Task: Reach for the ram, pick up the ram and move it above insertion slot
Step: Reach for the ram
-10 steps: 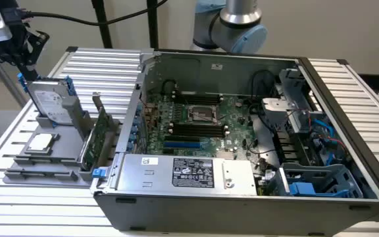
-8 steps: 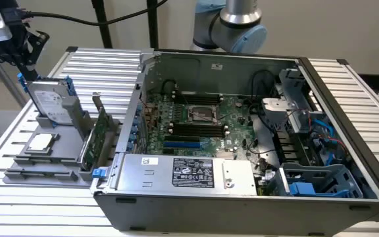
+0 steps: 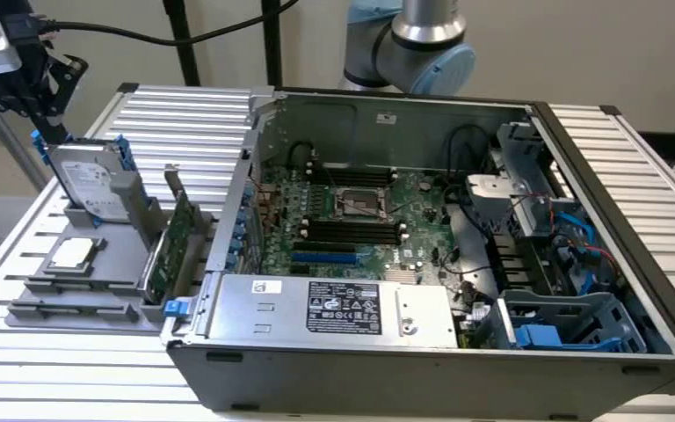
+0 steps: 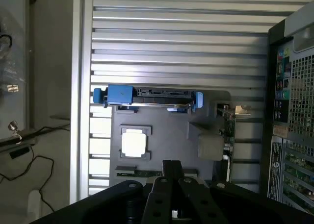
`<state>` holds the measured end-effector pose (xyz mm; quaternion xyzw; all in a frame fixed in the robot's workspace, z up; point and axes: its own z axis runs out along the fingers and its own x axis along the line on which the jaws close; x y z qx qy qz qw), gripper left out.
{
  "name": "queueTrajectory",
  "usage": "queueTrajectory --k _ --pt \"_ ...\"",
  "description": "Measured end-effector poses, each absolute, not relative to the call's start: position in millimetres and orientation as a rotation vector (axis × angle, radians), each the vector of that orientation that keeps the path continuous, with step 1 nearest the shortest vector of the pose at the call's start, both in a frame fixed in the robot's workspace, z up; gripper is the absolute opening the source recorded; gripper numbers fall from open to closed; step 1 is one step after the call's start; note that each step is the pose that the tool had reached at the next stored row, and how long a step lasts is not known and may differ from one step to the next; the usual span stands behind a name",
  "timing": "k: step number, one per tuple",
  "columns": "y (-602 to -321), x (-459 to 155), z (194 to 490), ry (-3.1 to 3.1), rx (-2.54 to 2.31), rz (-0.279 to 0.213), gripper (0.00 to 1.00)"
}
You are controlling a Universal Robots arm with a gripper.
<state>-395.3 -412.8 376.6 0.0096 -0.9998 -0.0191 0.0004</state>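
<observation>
The claw [image 4: 172, 168] hangs high over a grey tray [image 4: 171, 131]. The tray sits on a silver ridged table [image 4: 171, 37], beside an open computer box [image 3: 431, 374]. The claw's tips are pinched together and it holds nothing.

The ram [image 4: 140, 173] is a thin green stick. It lies flat along the tray edge closest to the claw, just under its tips and not touching them. A little past the ram sits a square silver chip [image 4: 134, 143]. Further past that stands a hard drive [image 4: 157, 94] with blue ends. A taller green card [image 4: 228, 131] stands off to one side, nearer the box.

The wrist view looks straight down on the ram. The exterior view looks inside the box, where long black slots [image 3: 350, 230] lie on the green board, well apart from the claw.
</observation>
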Motion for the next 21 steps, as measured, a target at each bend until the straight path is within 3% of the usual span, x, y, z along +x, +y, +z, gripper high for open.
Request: queueTrajectory --k 5,21 --pt "-418 -396 377 -3.14 0.03 -0.06 0.11" --pt "-490 -402 364 -3.137 0.03 -0.06 0.11"
